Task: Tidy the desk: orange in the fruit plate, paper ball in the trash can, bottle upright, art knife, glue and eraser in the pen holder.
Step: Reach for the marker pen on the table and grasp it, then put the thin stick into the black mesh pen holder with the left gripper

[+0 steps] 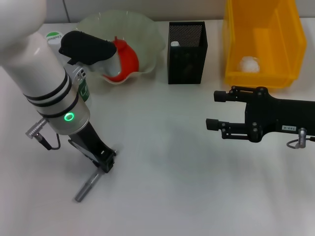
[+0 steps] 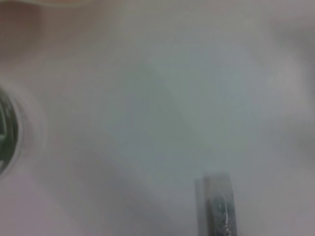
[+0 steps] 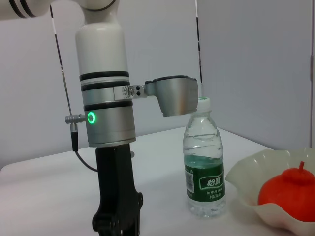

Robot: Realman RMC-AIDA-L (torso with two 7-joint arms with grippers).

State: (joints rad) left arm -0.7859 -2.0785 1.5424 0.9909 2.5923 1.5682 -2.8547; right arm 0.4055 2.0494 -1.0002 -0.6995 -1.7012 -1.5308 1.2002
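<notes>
Left gripper point(image 1: 105, 164) is down on the desk point(image 1: 172, 187) at front left, its tip right at the upper end of the glue point(image 1: 86, 188). Glue lies flat, slanting away toward the front edge. Cannot tell if the jaws are pinching it or just touching; the tip hides them. Left wrist view shows blurred white desk, one end of the glue point(image 2: 220, 206), and bits of the bottle and plate.

Right gripper point(image 1: 219, 110) hovers over the desk at right, well clear of everything, jaws spread wide, holding nothing. It sits in front of the trash can point(image 1: 261, 44).

Orange point(image 1: 125, 61) is in the fruit plate point(image 1: 142, 34) at the back left, partly hidden by the left arm. Right wrist view also shows orange point(image 3: 290, 194) in plate point(image 3: 246, 177).

Bottle point(image 3: 203, 162) stands upright, cap on, just beside the plate and behind the left arm.

Paper ball point(image 1: 249, 63) lies inside the trash can at back right.

Pen holder point(image 1: 187, 46) stands between plate and trash can, something white at its inner rim, too small to tell what. Knife and eraser not visible.
</notes>
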